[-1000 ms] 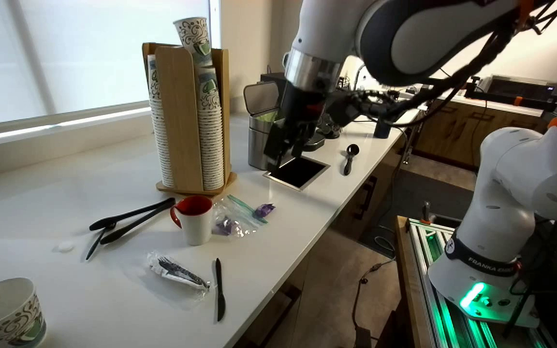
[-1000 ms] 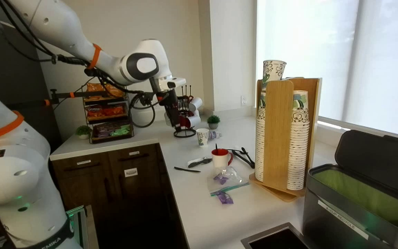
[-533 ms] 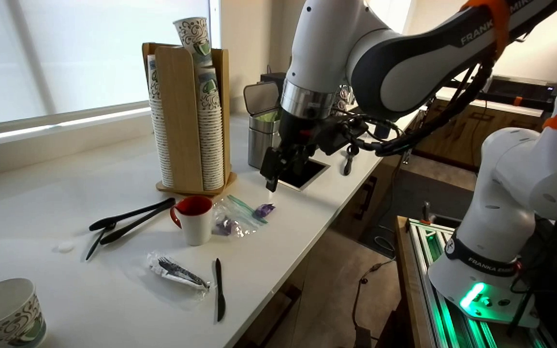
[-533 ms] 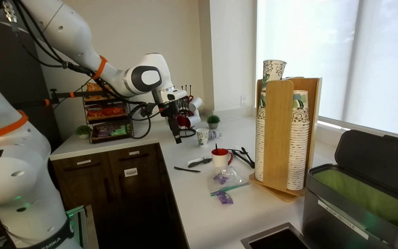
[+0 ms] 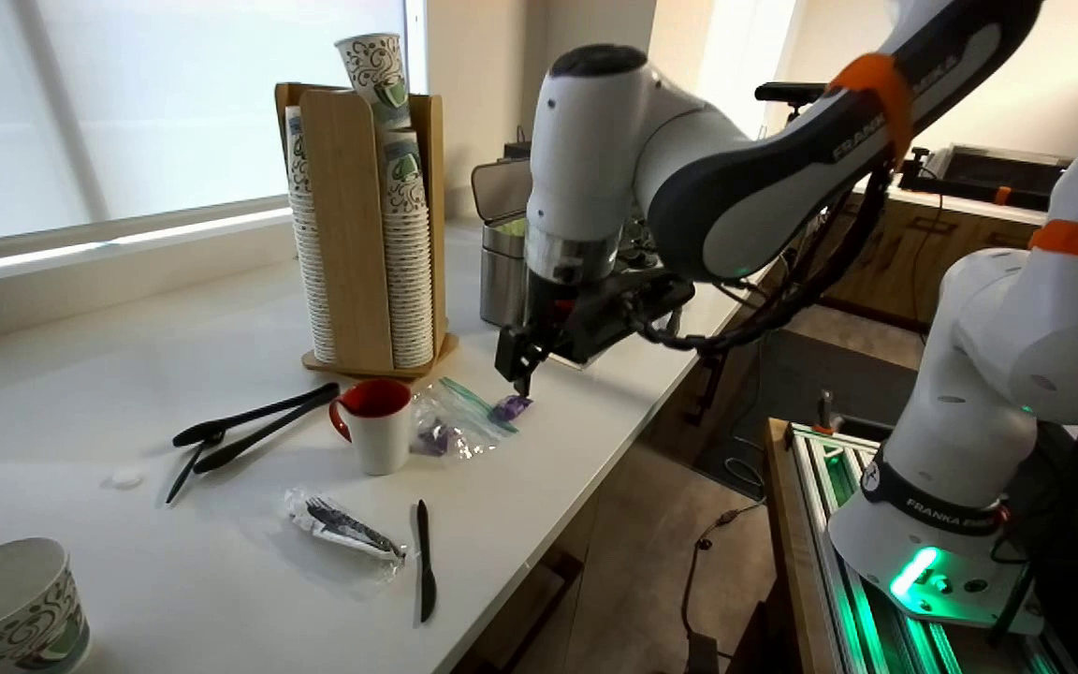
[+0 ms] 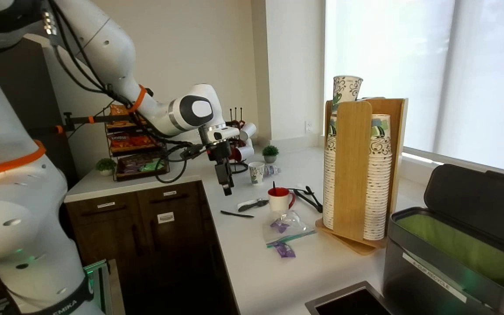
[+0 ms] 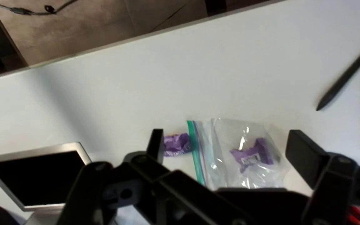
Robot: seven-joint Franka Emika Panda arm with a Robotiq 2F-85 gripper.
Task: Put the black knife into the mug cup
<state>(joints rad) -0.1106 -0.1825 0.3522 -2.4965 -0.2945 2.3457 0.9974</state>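
Observation:
The thin black knife point(image 5: 425, 562) lies flat near the counter's front edge; it also shows in an exterior view point(image 6: 237, 215) and at the right of the wrist view point(image 7: 348, 73). The white mug cup with a red inside point(image 5: 380, 440) stands upright behind it, also in an exterior view point(image 6: 279, 202). There a thin dark thing shows at its rim; I cannot tell whether it is inside or behind. My gripper point(image 5: 522, 379) is open and empty point(image 7: 227, 143), above the counter, apart from knife and mug. It points down in an exterior view point(image 6: 228, 191).
A clear bag point(image 7: 208, 156) and a purple packet point(image 7: 177, 144) lie below my gripper. Black tongs point(image 5: 258, 423) and a wrapped utensil point(image 5: 342, 526) lie near the mug. A wooden cup holder point(image 5: 347, 225) stands behind. A framed square hole point(image 7: 80, 148) opens in the counter.
My gripper has moved down toward the counter, coming over the bag and purple packet. The knife, mug and other objects have not moved.

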